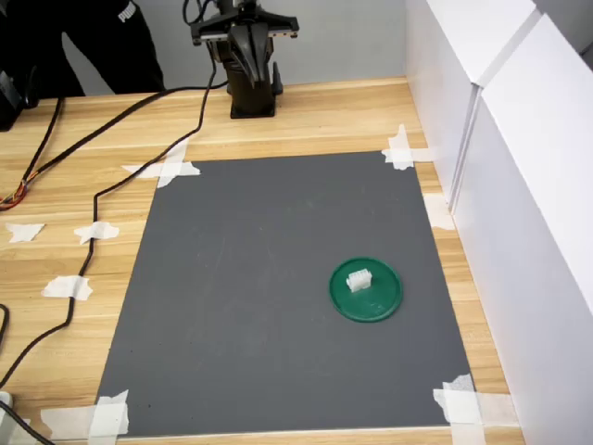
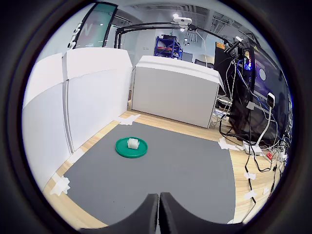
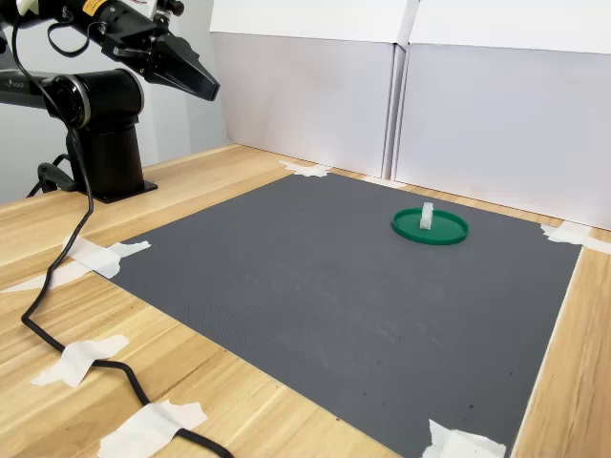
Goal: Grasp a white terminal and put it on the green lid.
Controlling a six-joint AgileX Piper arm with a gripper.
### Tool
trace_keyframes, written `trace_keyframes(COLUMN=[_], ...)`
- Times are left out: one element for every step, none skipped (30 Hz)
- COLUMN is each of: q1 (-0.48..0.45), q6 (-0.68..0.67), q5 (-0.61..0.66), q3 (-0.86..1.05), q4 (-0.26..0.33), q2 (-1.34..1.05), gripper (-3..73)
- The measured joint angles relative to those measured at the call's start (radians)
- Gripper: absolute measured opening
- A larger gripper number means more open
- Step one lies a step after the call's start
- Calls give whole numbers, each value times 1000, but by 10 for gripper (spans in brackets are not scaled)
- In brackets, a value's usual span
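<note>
The white terminal (image 1: 359,279) sits on the green lid (image 1: 366,290) (gray mat (image 1: 241,306) beneath).

The arm sits folded back — claw (image 3: 208,89) closed, held aloft, empty.

White terminal (image 1: 359,279) on green lid (image 1: 382,303), lid on mat (image 1: 241,306), arm base (image 1: 252,93) behind mat

In the first exterior view we look steeply down across the dark grey rectangular mat (image 1: 278,297) toward the black arm base (image 1: 252,88) beyond its far edge. In the second exterior view we sit low beside the mat (image 3: 325,286), facing the white foam-board walls (image 3: 496,124). In the wrist view we look from high and far back over the mat (image 2: 161,175). All three share the mat.
</note>
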Motion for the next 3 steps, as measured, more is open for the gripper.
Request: trace_keyframes(q1=[0, 0, 0], q6=[0, 0, 0], q5=[0, 0, 0], q3=[0, 0, 0], q4=[0, 0, 0], q2=[0, 0, 0], gripper=[-16, -16, -16])
